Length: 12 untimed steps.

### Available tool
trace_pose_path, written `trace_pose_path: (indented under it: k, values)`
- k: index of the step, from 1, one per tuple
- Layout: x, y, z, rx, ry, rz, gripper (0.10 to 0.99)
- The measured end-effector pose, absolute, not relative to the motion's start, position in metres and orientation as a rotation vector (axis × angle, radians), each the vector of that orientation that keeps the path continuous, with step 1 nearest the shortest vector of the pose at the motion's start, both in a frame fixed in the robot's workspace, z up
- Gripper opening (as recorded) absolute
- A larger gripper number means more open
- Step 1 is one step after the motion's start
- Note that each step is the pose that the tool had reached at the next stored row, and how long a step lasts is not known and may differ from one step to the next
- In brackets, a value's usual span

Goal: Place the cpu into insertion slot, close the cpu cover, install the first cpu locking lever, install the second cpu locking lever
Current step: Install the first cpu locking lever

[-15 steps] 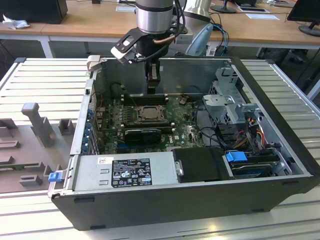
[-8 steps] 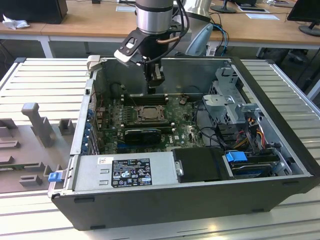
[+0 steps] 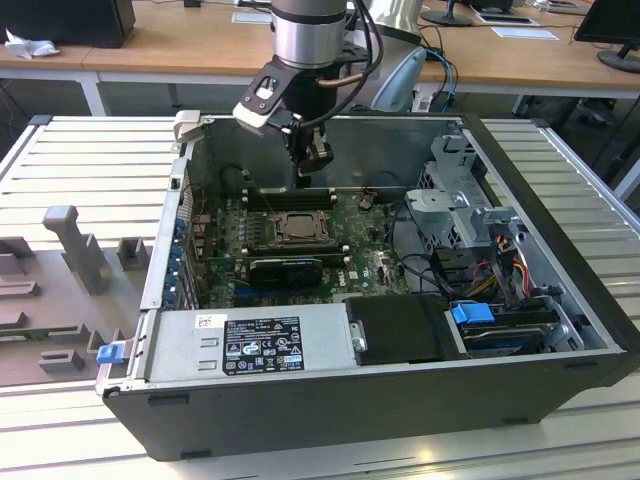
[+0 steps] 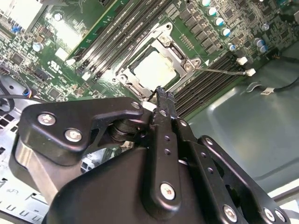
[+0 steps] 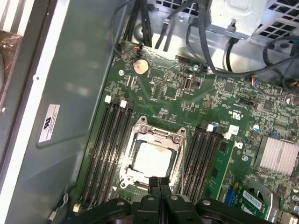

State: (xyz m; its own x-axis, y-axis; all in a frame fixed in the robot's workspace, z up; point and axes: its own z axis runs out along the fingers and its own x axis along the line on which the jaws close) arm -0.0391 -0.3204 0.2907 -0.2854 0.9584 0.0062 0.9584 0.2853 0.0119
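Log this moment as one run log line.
cpu seated | cpu cover down over it | gripper above cover, jaws shut, empty

surface: slatted metal table [image 3: 90,150] | on it: open computer case [image 3: 400,410]; grey fixtures [image 3: 75,245]

Circuit board [image 5: 173,100] green, speckled with small components. Cpu [image 5: 152,161] pale off-white. Cpu cover [image 5: 161,133] dull silver. Memory slots [image 5: 110,140] black. Gripper [image 4: 161,93] matt black. Case [image 3: 380,400] dark grey.

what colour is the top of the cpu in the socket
Pale silvery off-white. The cpu shows best in the first wrist view.
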Motion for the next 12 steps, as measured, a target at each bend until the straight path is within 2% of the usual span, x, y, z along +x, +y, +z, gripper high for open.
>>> trace_pose_path:
  k: [12]
  values:
    - [-0.0391,-0.3204,0.2907,1.741,2.613,0.021,0.106]
